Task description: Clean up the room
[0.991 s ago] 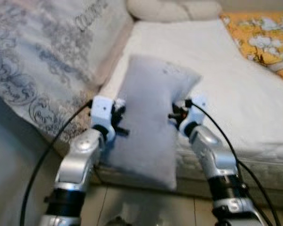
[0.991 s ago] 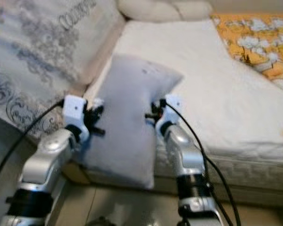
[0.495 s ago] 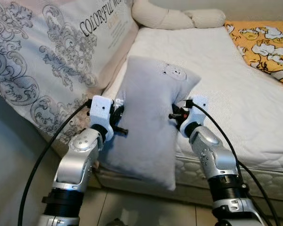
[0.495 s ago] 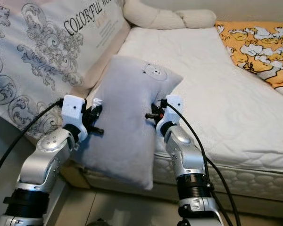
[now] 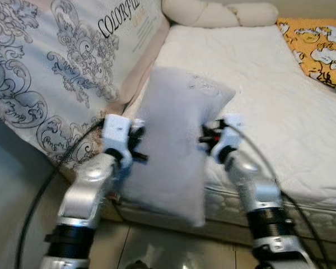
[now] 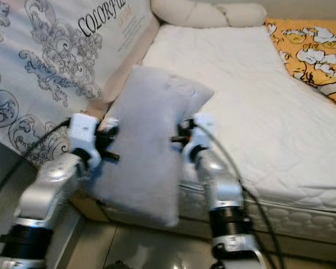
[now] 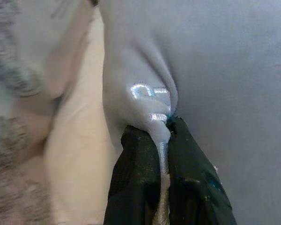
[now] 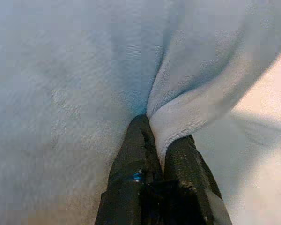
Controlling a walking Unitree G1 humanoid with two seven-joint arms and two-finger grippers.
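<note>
A pale grey pillow (image 5: 171, 140) hangs upright in front of me, over the near corner of the bed. My left gripper (image 5: 139, 147) is shut on the pillow's left edge; the left wrist view shows a fold of grey cloth (image 7: 150, 105) pinched between its black fingers (image 7: 136, 178). On the other side, my right gripper (image 5: 204, 138) is shut on the right edge, with a bunch of grey pillow fabric (image 8: 178, 117) squeezed between its fingers (image 8: 131, 159). The pillow's lower end dangles below the mattress edge.
A bed with a white quilted mattress (image 5: 269, 89) lies ahead. A big cushion printed with grey scrolls (image 5: 56, 67) leans along its left side. Cream pillows (image 5: 218, 12) lie at the far end, an orange patterned blanket (image 5: 322, 47) at the right. Tiled floor (image 5: 157, 246) is below.
The whole picture has shifted and blurred slightly, so the camera moved. Both grippers still hold the pillow at the same edges; it sits a little closer over the bed.
</note>
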